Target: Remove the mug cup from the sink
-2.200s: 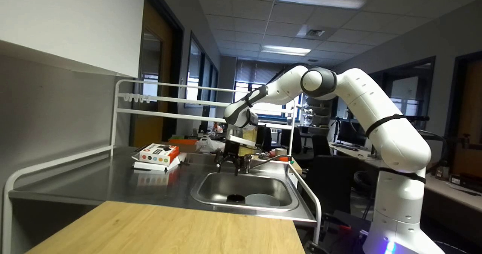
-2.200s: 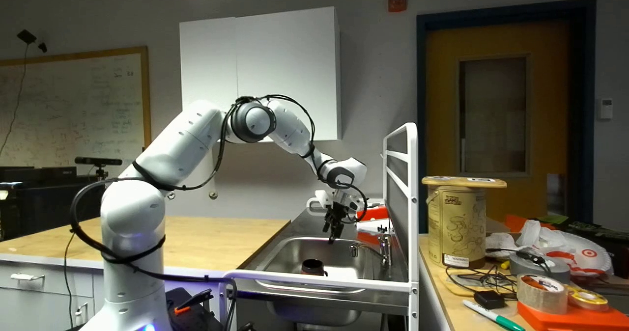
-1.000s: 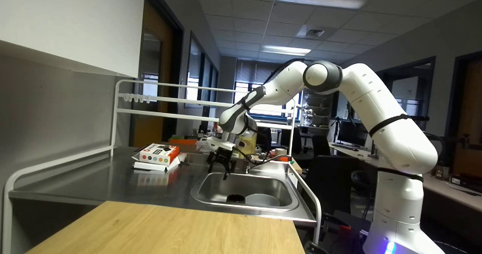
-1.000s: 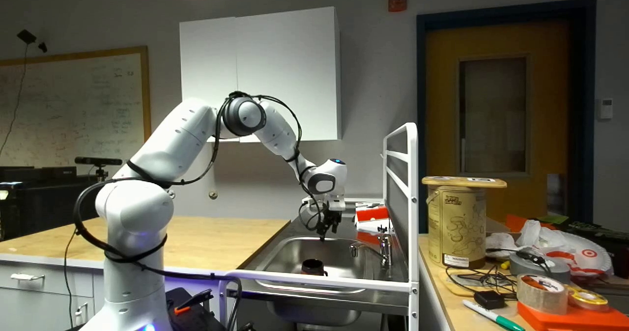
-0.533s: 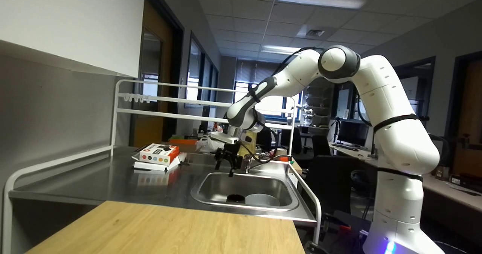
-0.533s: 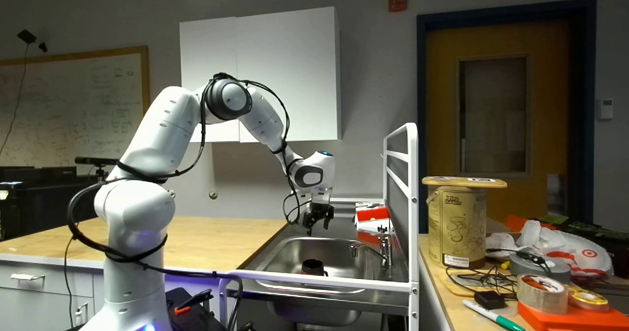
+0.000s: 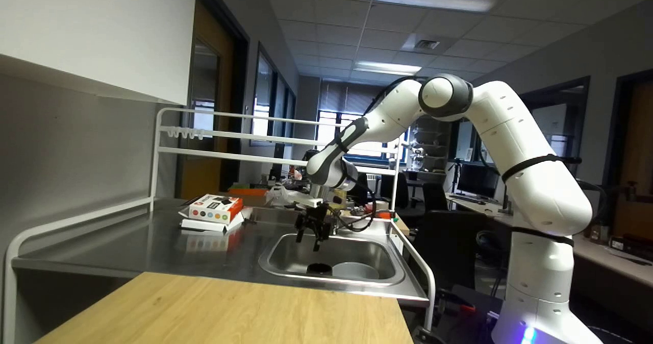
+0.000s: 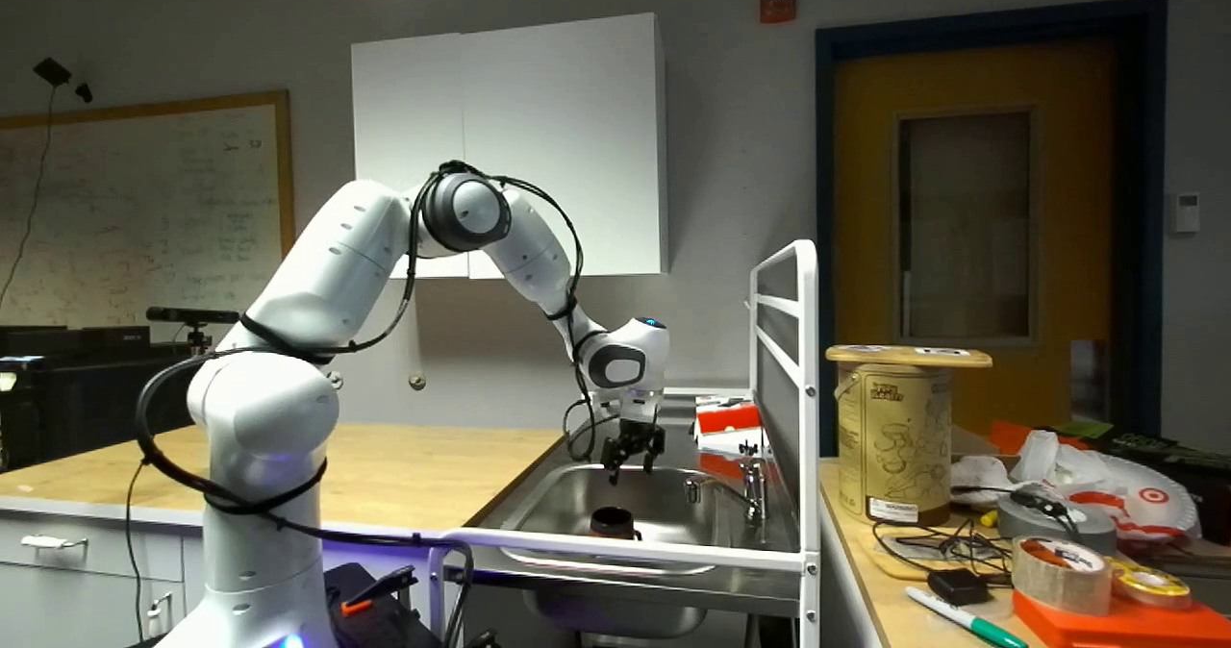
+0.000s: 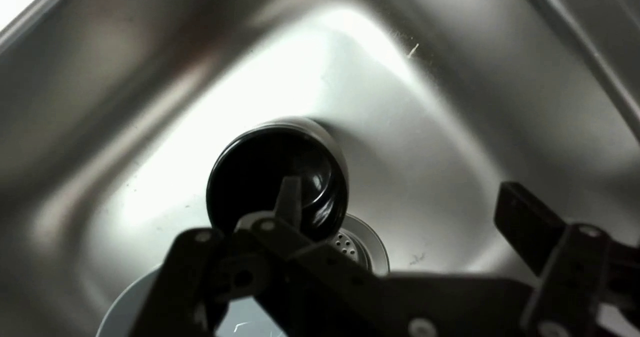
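The dark mug stands upright in the steel sink. It also shows in an exterior view with its handle toward the faucet. In the wrist view I look down into the mug's black, shiny opening. My gripper is open and empty above the sink, higher than the mug and apart from it, as another exterior view also shows. In the wrist view the gripper's fingers are wide apart. The left finger overlaps the mug's opening and hides part of its near rim; the right finger is over bare sink.
A pale round plate lies in the sink beside the mug. A drain shows next to the mug. The faucet stands at the sink's edge. A white rail runs along one side. Boxes sit on the steel counter.
My gripper first turned and shifted, then rose, and in the last half second came down toward the sink. The mug and the plate have not moved.
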Controlling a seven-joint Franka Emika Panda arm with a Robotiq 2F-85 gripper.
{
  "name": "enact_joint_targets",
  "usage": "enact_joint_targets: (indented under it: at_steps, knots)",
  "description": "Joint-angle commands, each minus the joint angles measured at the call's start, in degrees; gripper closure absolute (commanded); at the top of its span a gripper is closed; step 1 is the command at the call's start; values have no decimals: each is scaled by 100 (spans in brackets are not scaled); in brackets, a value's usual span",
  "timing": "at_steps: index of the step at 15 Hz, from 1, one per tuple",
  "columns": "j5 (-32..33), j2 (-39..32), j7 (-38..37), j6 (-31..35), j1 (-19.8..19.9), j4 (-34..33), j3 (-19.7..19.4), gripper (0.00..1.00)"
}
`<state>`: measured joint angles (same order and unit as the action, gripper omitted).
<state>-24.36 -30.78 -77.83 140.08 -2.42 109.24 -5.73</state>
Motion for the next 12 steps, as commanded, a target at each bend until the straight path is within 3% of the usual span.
enact_joint_targets:
  at_steps: [1, 12]
  knots:
    - [203, -463, -412, -253, 47, -521, -14, 0]
    - [240, -1156, -1148, -1211, 336, -1123, -70, 0]
